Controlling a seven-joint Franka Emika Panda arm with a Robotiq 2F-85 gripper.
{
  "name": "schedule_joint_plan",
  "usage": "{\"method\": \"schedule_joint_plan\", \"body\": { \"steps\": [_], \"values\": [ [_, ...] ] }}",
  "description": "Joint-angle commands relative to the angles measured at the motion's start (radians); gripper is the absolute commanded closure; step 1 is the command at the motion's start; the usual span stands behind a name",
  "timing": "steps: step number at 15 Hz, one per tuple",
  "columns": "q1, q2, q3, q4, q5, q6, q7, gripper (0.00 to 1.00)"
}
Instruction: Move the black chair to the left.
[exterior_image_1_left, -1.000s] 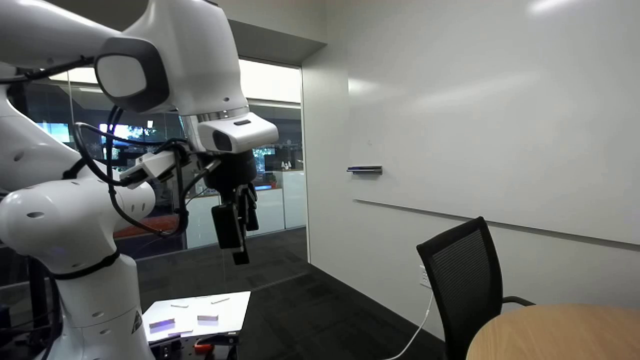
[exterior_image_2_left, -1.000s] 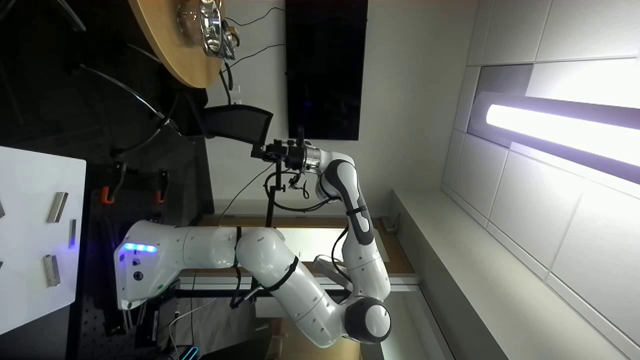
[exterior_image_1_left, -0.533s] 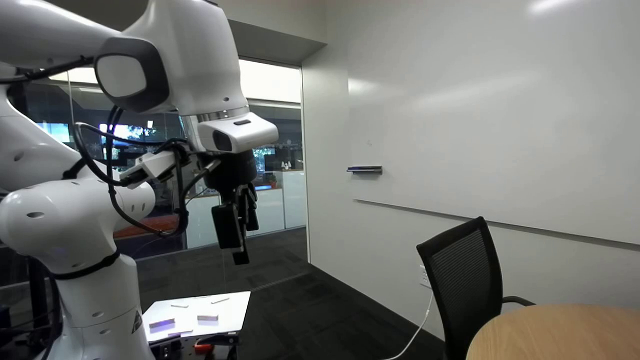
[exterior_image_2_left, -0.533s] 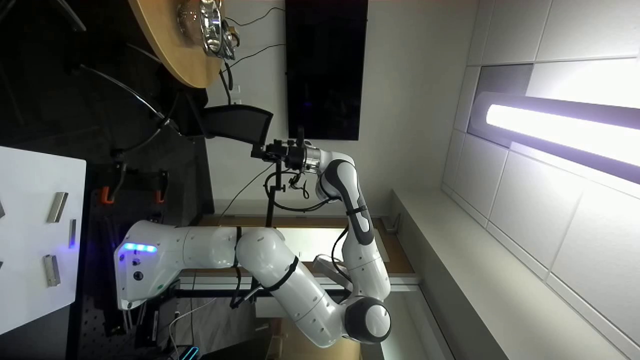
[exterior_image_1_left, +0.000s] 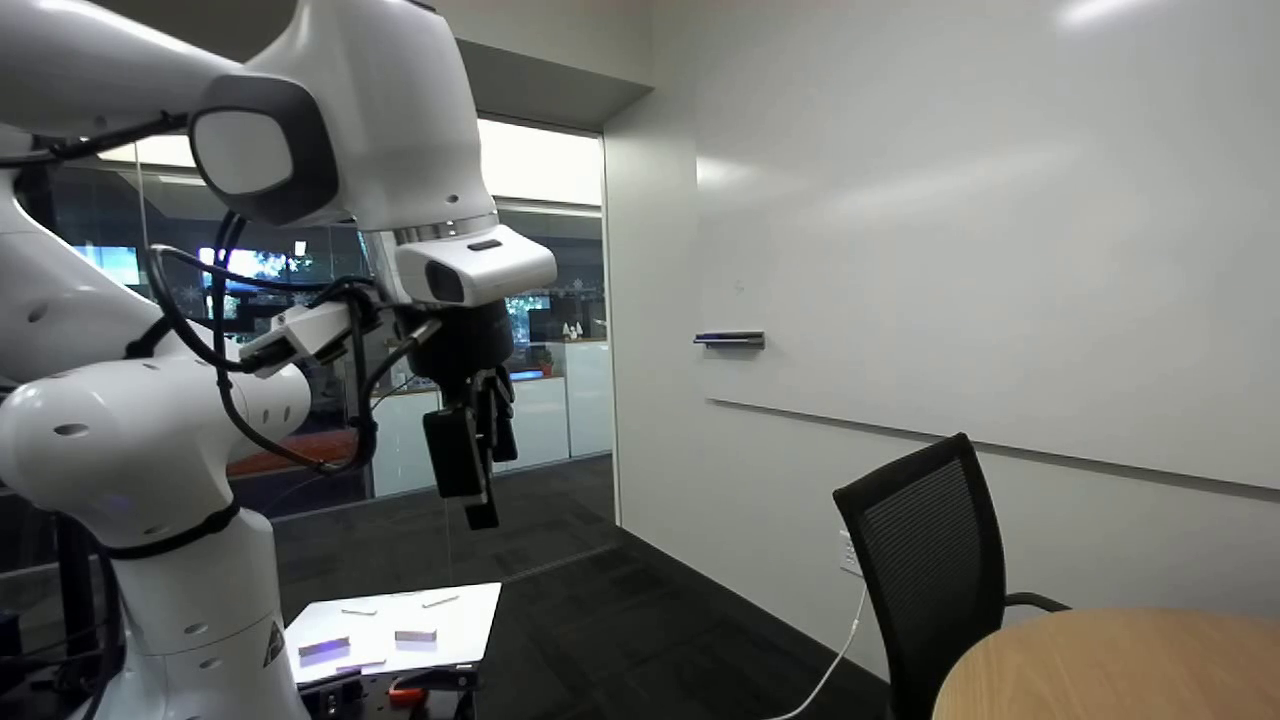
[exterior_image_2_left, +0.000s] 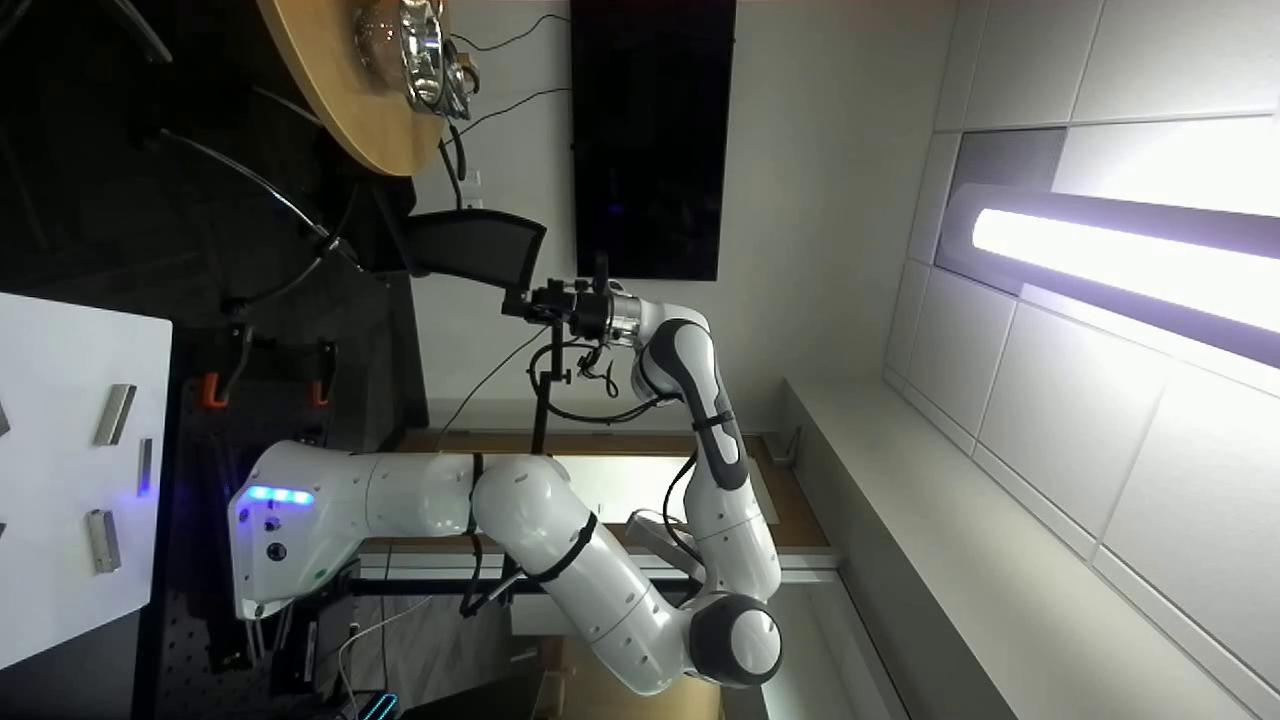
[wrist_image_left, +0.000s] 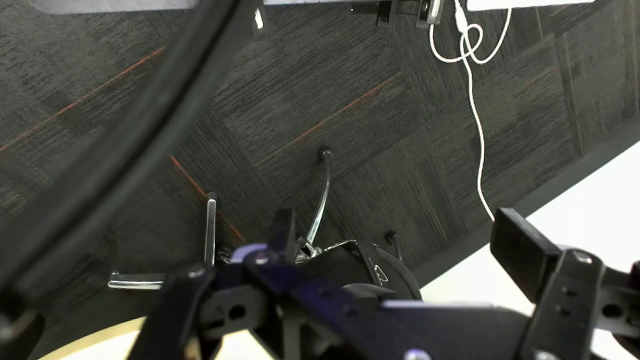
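Your fingers (wrist_image_left: 522, 252) are spread wide, and apart from them the chair (exterior_image_1_left: 932, 565), its long back nearly upright, faces the table (exterior_image_1_left: 1120, 662).

In an exterior view we see whiteboard (exterior_image_1_left: 1000, 240) at two o'clock, wooden table (exterior_image_1_left: 1110, 668) at four, dark carpet (exterior_image_1_left: 600, 625) at six, glass partition (exterior_image_1_left: 320, 245) at ten, in an exterior view ceiling light (exterior_image_2_left: 1120, 258) at three

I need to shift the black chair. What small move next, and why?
I'd probably ease the gripper toward the backrest of the black chair, jaws left open. The wrist view shows the jaws wide apart, and an exterior view shows a gap between gripper and backrest, so it likely must come nearer before it can grip or push.
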Motion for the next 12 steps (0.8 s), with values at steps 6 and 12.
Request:
{"method": "schedule_joint_plan", "body": {
  "steps": [6, 12],
  "values": [
    [0.008, 0.025, 0.044, 0.031, 0.012, 0.029, -0.023, 0.0],
    [0.067, 0.096, 0.091, 0.134, 0.015, 0.099, -0.026, 0.0]
  ]
}}
